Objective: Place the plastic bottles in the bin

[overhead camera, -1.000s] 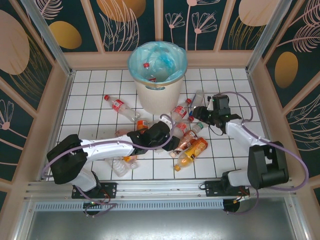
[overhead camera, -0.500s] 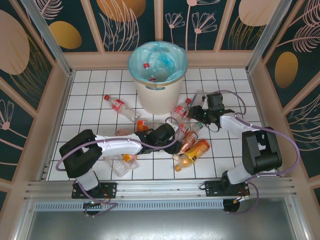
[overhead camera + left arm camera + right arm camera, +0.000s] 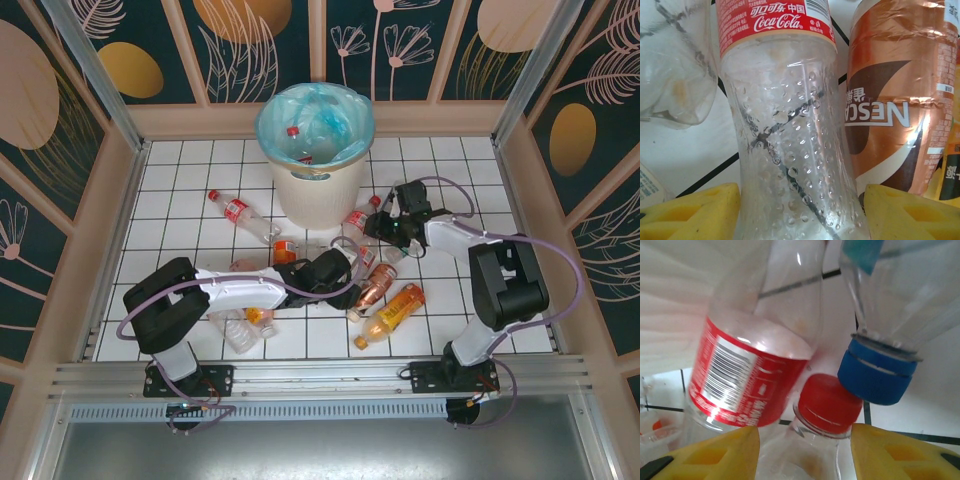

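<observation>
The bin (image 3: 316, 200), lined with a blue-green bag, is seen at the far middle of the white tiled table (image 3: 180, 190), and a red-capped bottle (image 3: 293, 131) is seen lying inside it. The remaining plastic bottles (image 3: 372, 285) are scattered over the table in front of the bin. Among them are an orange bottle (image 3: 392, 312) lying nearest the arm bases, a red-labelled bottle (image 3: 236, 210) to the left of the bin, and a crumpled clear bottle (image 3: 240, 332) at the near left. The left end effector (image 3: 350, 274) is held low in the middle cluster. In its wrist view it is part open, with a clear Coca-Cola bottle (image 3: 790, 125) between the yellow fingers (image 3: 695, 215), not clamped. A copper-labelled Nescafé bottle (image 3: 890, 100) lies just beside that bottle on the right. The right end effector (image 3: 378, 226) is placed low, just right of the foot of the bin. In its wrist view the yellow fingers (image 3: 715, 455) stand apart, with a red cap (image 3: 829, 402) between them that is not clamped, a gap being visible on the left side. A blue cap (image 3: 877, 375) is seen touching or just beside the red one.
</observation>
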